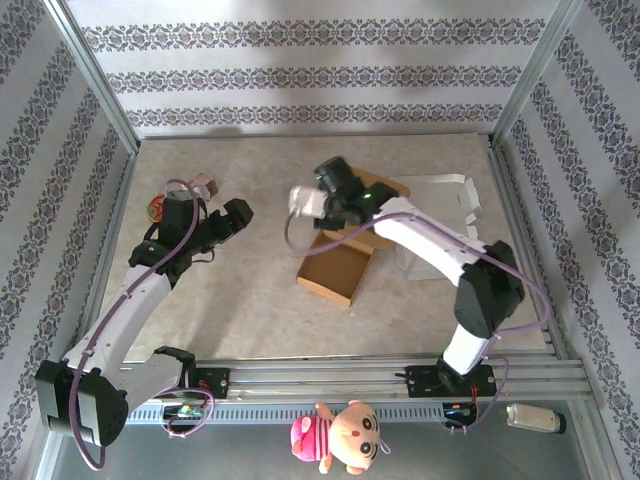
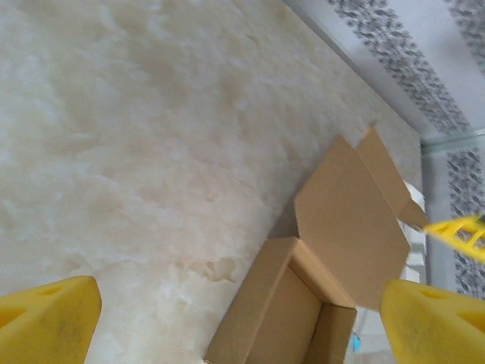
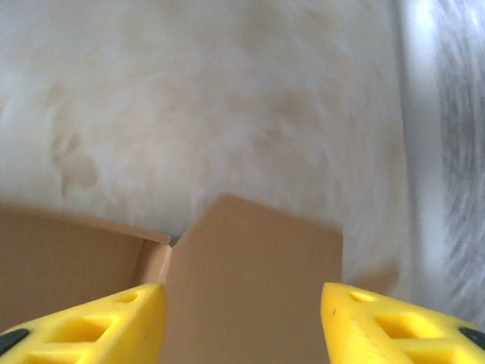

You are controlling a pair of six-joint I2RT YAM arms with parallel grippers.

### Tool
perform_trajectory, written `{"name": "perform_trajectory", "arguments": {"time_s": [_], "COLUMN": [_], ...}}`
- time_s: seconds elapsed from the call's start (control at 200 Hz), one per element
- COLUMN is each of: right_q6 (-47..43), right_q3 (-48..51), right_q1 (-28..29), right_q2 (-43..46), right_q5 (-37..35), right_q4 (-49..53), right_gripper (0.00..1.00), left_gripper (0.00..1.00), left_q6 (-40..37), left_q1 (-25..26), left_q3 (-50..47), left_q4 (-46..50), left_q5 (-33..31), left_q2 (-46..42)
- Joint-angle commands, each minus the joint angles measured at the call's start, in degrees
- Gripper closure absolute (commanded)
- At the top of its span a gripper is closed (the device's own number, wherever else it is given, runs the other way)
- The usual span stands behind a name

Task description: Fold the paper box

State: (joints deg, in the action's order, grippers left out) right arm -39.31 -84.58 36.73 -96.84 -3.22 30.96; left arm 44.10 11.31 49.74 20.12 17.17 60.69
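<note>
The brown paper box [image 1: 338, 270] lies mid-table as an open tray, its lid flap [image 1: 378, 190] stretching toward the back right. My right gripper [image 1: 330, 215] hovers over that flap. In the right wrist view its yellow fingers [image 3: 114, 326] stand apart on either side of the flap [image 3: 254, 273] without pinching it, so the right gripper [image 3: 242, 322] is open. My left gripper [image 1: 242, 213] sits left of the box, clear of it, jaws wide. From the left wrist, the box tray [image 2: 295, 311] and raised lid [image 2: 348, 220] lie beyond the open left gripper [image 2: 239, 330].
A clear plastic container [image 1: 440, 205] sits behind and right of the box. A small red-orange object [image 1: 155, 208] rests by the left wall. Metal frame posts and a front rail [image 1: 380, 372] border the table; a pink doll [image 1: 340, 435] lies below the rail.
</note>
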Motion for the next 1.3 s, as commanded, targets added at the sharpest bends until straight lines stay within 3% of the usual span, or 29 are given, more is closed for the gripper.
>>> {"name": "perform_trajectory", "arguments": {"time_s": [0.0, 0.075, 0.145, 0.335, 0.435, 0.58, 0.695, 0.784, 0.924, 1.114, 1.299], "right_q6": [49.34, 65.21, 70.89, 73.59, 75.21, 73.91, 73.55, 72.56, 65.39, 52.81, 48.24], "right_q3": [3.21, 12.08, 19.74, 29.07, 31.02, 28.52, 28.32, 28.15, 23.09, 11.48, 6.96], "right_q1": [-10.74, -17.75, -20.18, -19.77, -17.83, -10.29, -6.50, -4.65, -2.10, 1.07, 1.33], "right_q2": [7.50, 13.61, 18.84, 22.92, 19.34, 10.92, 6.86, 4.86, -0.29, -9.86, -13.09], "right_q5": [8.95, 17.47, 20.31, 18.74, 20.98, 16.30, 11.00, 8.24, 5.93, -0.20, -2.82], "right_q4": [5.17, 4.32, 3.70, 4.12, 0.19, -0.98, -4.53, -9.27, -13.33, -9.83, -7.61], "right_gripper": [0.43, 0.46, 0.46, 0.43, 0.43, 0.45, 0.54, 0.62, 0.75, 0.78, 0.77], "left_gripper": [0.03, 0.00, 0.00, 0.00, 0.00, 0.00, 0.00, 0.01, 0.01, 0.00, 0.00], "left_q6": [-9.34, -14.37, -20.15, -37.14, -38.03, -36.24, -32.67, -28.52, -21.54, -9.99, -6.72], "left_q1": [1.55, 3.17, 5.98, 20.18, 24.67, 28.53, 28.68, 28.51, 25.08, 15.74, 13.78], "left_q3": [2.30, 3.52, 5.00, 9.12, 9.19, 8.59, 8.00, 7.66, 6.92, 3.97, 2.23], "left_q4": [-3.74, -2.46, -0.15, 8.20, 7.11, 4.26, 3.55, 4.49, 7.55, 10.16, 12.32], "left_q5": [9.79, 14.03, 17.54, 16.87, 16.33, 10.49, 3.82, -4.88, -15.30, -15.94, -17.39], "left_q2": [0.71, 1.23, 1.95, 5.15, 7.99, 9.51, 7.98, 5.90, 2.35, -2.36, -5.37]}}
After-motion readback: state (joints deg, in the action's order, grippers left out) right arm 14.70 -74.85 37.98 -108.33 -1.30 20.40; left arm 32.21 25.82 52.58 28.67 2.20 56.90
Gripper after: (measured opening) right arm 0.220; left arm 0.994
